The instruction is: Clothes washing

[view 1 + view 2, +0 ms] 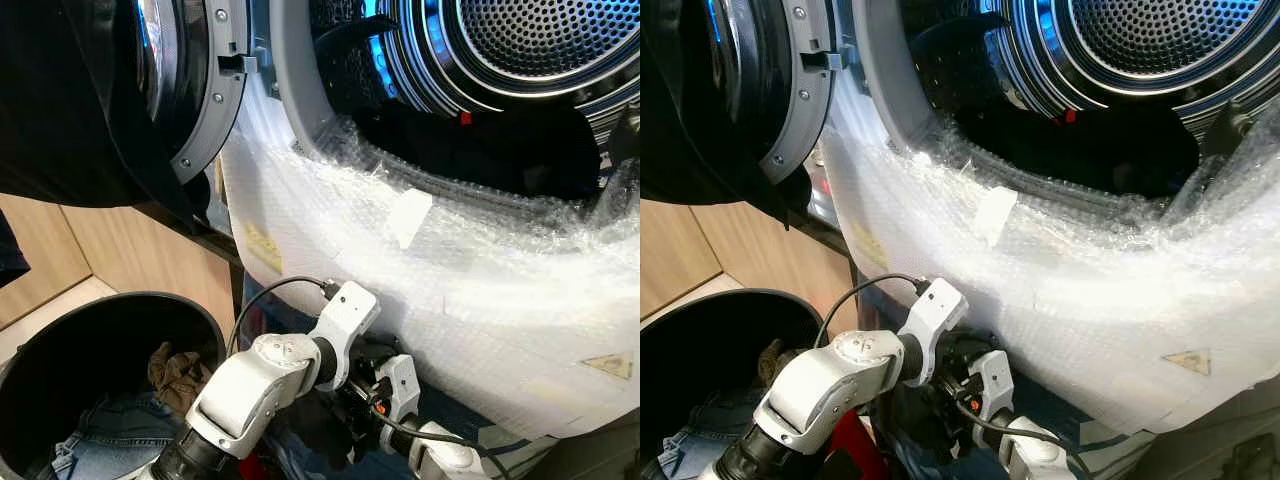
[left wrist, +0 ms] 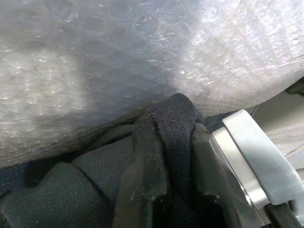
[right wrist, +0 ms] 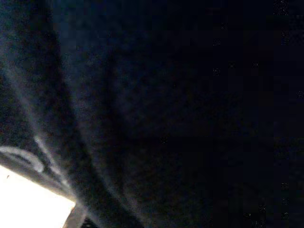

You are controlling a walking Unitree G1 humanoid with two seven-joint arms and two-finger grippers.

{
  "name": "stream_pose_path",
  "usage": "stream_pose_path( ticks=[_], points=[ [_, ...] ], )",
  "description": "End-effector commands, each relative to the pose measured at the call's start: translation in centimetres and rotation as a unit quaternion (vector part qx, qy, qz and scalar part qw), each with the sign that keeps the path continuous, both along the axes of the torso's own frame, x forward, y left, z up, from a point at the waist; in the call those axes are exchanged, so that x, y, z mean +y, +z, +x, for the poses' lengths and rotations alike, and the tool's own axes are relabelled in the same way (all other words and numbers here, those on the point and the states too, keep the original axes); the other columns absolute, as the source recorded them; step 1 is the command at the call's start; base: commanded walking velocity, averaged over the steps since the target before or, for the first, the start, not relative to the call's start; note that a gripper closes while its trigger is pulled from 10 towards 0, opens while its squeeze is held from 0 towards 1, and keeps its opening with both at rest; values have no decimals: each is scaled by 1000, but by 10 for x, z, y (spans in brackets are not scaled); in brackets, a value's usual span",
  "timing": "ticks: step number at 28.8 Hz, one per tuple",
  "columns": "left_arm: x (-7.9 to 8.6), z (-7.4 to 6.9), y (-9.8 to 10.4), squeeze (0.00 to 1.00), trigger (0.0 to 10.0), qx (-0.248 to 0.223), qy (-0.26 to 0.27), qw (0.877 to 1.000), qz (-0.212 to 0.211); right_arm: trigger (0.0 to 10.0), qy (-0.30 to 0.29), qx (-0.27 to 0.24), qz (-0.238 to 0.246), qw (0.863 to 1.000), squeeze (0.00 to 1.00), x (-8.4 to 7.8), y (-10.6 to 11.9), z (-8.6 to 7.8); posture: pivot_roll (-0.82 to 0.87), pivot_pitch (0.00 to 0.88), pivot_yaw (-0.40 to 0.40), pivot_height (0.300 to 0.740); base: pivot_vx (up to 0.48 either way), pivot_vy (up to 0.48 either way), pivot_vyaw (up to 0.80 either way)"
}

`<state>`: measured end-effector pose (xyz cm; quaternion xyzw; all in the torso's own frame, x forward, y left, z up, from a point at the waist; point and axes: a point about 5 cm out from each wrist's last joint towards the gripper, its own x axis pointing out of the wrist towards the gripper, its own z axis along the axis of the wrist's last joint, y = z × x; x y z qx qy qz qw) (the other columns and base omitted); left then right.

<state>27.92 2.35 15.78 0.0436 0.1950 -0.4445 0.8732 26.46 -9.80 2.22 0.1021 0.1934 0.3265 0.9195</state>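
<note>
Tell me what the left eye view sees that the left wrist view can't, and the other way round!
Left eye view: the washer's open door, its shiny drum full of little holes, a black basket with jeans inside, and the robot's left arm seen from outside.

Left wrist view: a very close look at dark cloth, bunched up just below the wrapping.

Both: the bubble wrap covering the washer's front.

Home laundry corner: open washing machine (image 1: 520, 60), clothes bin (image 1: 110, 330), wood panels (image 1: 40, 250).
</note>
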Motion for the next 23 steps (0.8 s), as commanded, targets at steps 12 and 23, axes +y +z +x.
stream_pose_path(
  ticks=[12, 23],
  points=[
    [-17, -13, 33, 0, 0, -35, -61, 996, -56, 0, -99, 35, -17, 994, 0, -33, -16, 1, 128, 48, -84, 740, 0, 0, 0],
    [-14, -14, 33, 0, 0, -26, -51, 997, -59, 0, -113, 15, 4, 993, 0, -36, -9, 6, 129, 67, -85, 740, 0, 0, 0]
  ],
)
